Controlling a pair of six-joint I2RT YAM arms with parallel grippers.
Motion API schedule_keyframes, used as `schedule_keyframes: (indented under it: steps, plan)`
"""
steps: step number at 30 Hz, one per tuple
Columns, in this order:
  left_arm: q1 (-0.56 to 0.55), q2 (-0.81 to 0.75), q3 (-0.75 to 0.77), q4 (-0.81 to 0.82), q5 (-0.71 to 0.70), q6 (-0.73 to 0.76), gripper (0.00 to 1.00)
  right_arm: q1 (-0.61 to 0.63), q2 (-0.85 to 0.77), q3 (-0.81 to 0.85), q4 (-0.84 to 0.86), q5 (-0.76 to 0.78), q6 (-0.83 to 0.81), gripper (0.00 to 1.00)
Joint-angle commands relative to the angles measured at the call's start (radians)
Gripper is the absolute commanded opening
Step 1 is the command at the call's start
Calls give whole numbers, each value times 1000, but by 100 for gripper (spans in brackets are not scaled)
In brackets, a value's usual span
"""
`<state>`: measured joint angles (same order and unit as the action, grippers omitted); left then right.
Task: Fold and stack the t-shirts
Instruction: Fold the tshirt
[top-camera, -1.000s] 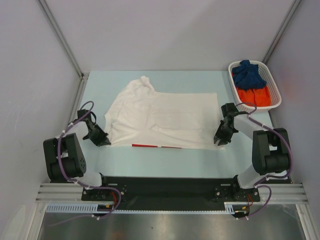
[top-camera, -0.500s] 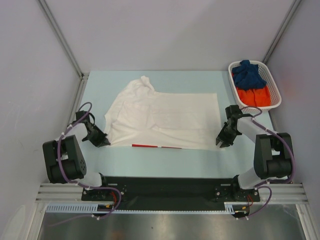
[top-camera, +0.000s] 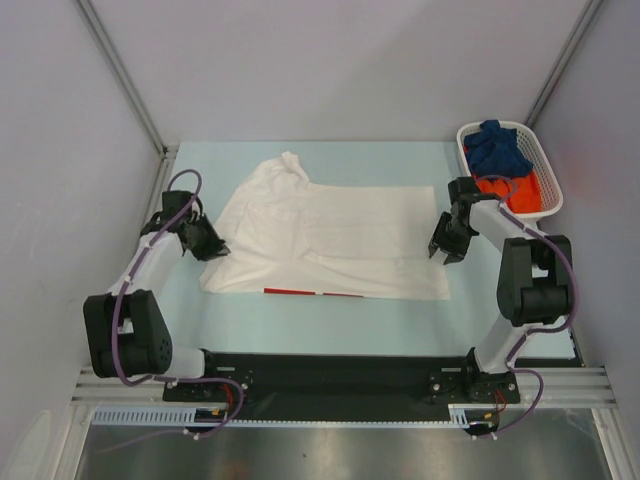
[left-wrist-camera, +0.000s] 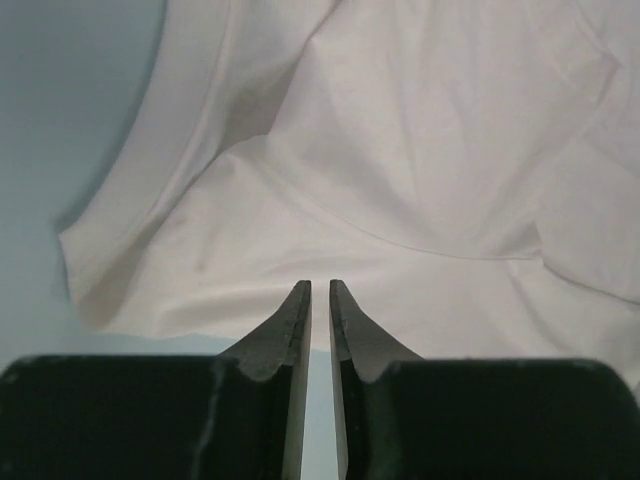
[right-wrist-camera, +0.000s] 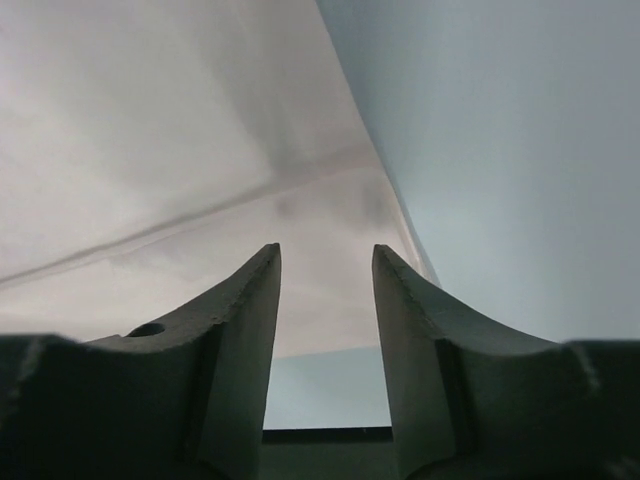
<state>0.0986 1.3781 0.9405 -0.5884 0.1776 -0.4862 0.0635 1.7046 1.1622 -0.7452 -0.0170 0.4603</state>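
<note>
Now: left gripper ajar, right gripper wider; empty.

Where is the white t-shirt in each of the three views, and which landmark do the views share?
Top external: the white t-shirt lies spread out in the middle of the table.
Left wrist: it fills most of the picture; bare table shows at the upper left.
Right wrist: it fills the upper left, and its edge runs down the middle.
Shared landmark: the pale blue table, bare beside the shirt's edge in all three views.
</note>
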Motion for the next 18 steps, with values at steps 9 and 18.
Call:
schedule_keyframes:
  steps: [9, 18]
  plan:
    - [-2, 173, 29, 48, 76, 41, 11, 1, 119, 71, 15, 15, -2, 48]
    - [26, 225, -9, 42, 56, 26, 4, -11, 162, 88, 10, 84, 21, 41]
